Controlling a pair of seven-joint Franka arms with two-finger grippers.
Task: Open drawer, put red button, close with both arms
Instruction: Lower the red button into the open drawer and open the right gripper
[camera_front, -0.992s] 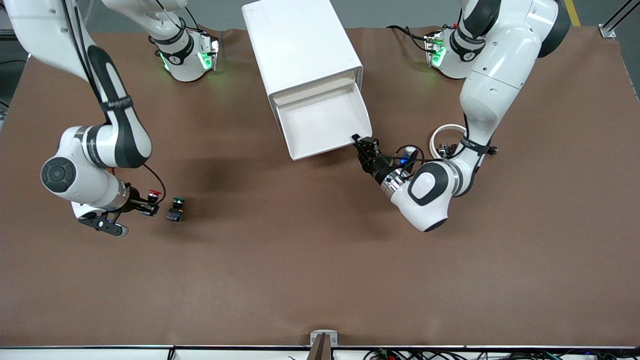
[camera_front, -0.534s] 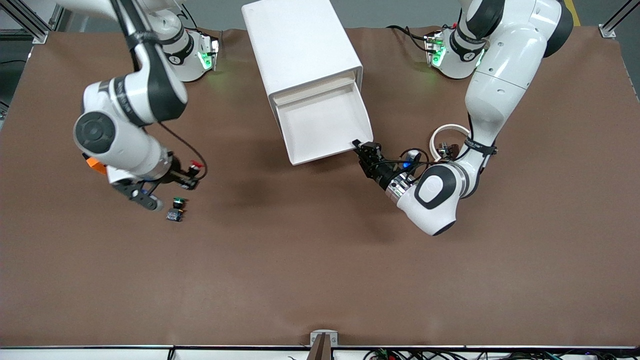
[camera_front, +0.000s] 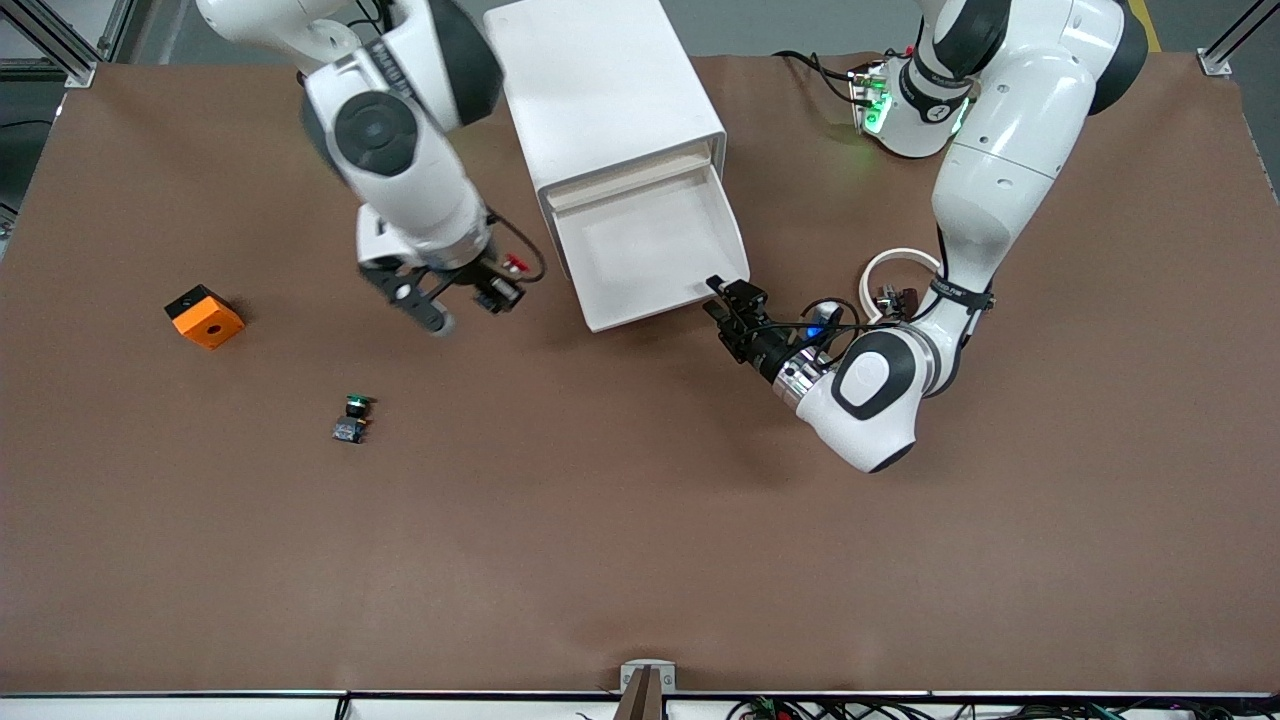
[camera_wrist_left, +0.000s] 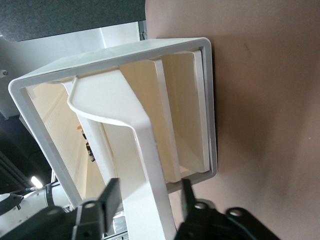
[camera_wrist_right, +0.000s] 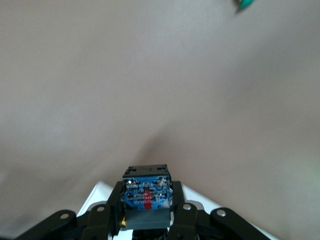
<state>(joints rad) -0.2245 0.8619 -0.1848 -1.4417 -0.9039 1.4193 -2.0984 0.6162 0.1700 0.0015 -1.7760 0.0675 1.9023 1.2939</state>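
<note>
Drawer, topmost white tray (camera_front: 650, 250) of white box cabinet (camera_front: 600, 90): pulled out, small dark and orange parts inside, toward the back | right gripper (camera_front: 497, 290) clamps tiny red-capped button (camera_front: 514, 264) over table beside drawer | left gripper (camera_front: 728, 302) at drawer's 4 o'clock front corner, fingers (camera_wrist_left: 111, 196) parted astride its front edge

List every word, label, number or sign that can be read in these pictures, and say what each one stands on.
None can be read.
Right arm: no lettering shows.
Left arm: a dark band with pale lettering, too small to read.
Red button, held in the right gripper: marks on its blue body, too blurred to read.
Drawer, cabinet, orange block: no text shows.
</note>
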